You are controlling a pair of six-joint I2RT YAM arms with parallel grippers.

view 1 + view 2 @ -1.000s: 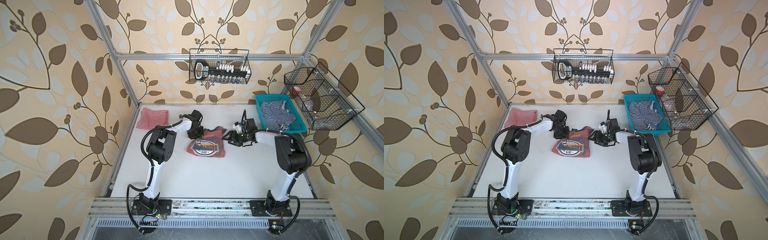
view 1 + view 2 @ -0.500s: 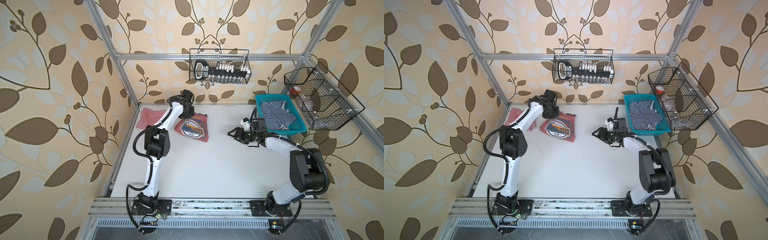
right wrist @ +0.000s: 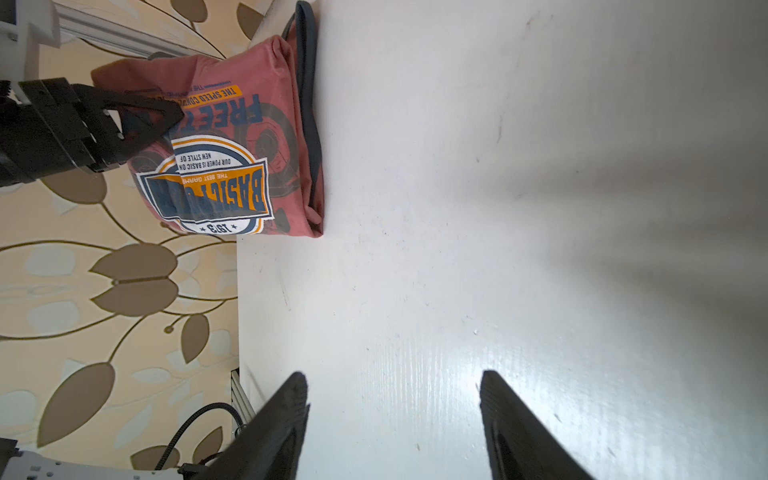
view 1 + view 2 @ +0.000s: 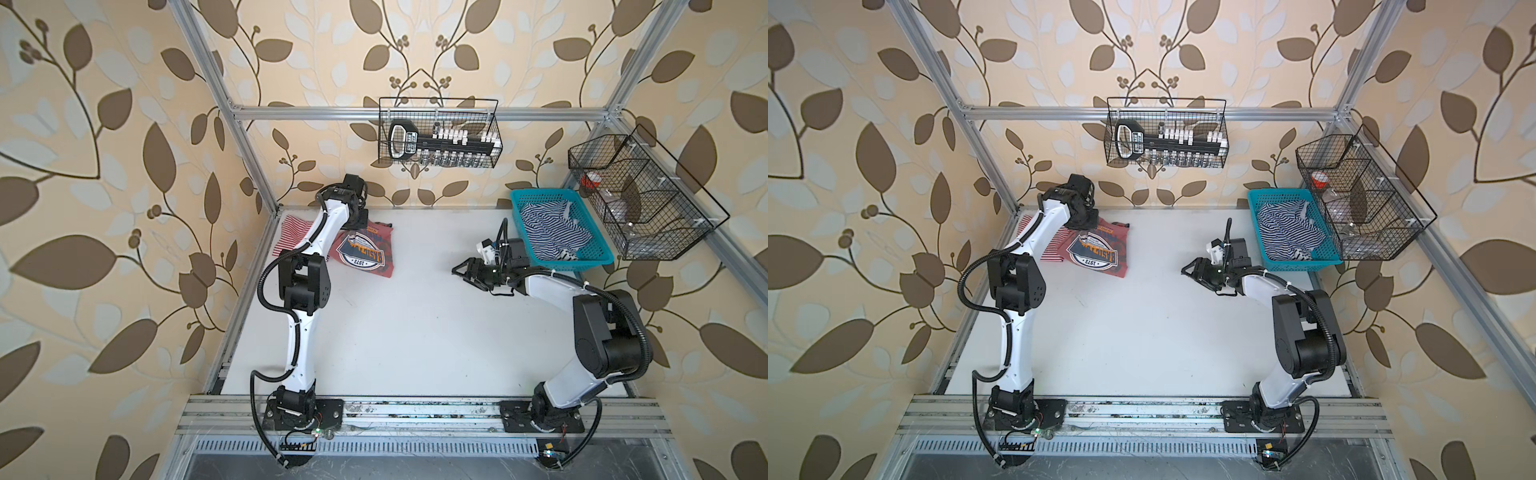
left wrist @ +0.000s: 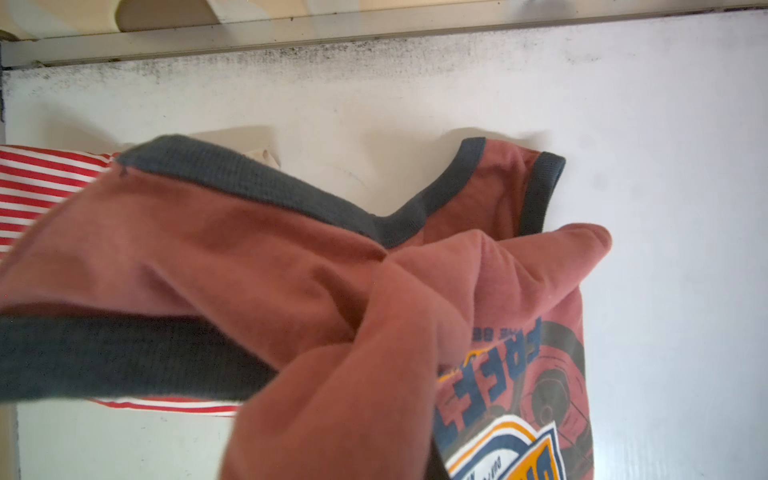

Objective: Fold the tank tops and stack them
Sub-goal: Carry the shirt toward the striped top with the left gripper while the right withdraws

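Ideally the left gripper (image 4: 360, 219), pinching the red tank top (image 4: 363, 253), lays it squarely over the striped tank top (image 4: 291, 232) at ten o'clock; right gripper (image 3: 392, 376) spread, empty.

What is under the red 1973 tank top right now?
The red-and-white striped tank top shows beneath one edge of the red tank top; the white table lies under the rest. How far they overlap is hidden by cloth.
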